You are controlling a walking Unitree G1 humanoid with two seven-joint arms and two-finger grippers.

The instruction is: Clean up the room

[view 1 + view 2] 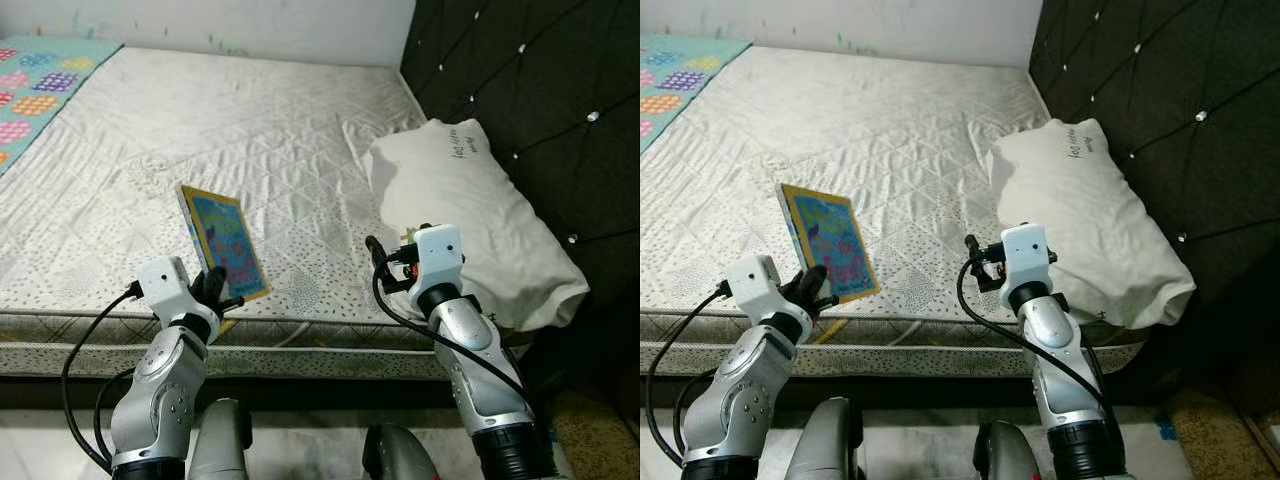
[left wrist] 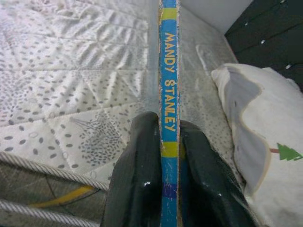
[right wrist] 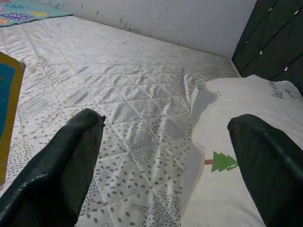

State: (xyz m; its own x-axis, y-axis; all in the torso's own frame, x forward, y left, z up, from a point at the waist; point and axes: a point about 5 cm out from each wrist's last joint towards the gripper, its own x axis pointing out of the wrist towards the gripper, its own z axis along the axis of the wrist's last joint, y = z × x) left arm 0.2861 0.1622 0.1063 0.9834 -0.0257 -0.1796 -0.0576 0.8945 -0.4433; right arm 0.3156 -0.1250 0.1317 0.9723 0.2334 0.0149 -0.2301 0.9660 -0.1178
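Blue and yellow, the thin hardcover picture book (image 1: 224, 243) stands tilted on edge over the near rim of the white quilted mattress (image 1: 280, 130), pinched at its lower corner by my left gripper (image 1: 212, 288). In the left wrist view both black fingers (image 2: 139, 179) press flat against its covers, the lettered spine running straight out between them.

Procedure as I judge it: keep the pinch firm, since the hold is low on the book and the weight above will want to swing it. Lift clear of the mattress edge before turning.

From the book, the patterned pastel blanket (image 1: 40, 85) lies at 10 o'clock, well apart. The white pillow (image 1: 465, 215) lies at 3 o'clock, against the dark tufted headboard (image 1: 540, 110).

My right gripper (image 3: 165, 142) hovers near the pillow, fingers spread wide, holding nothing. Keep it there, out of the book's path.
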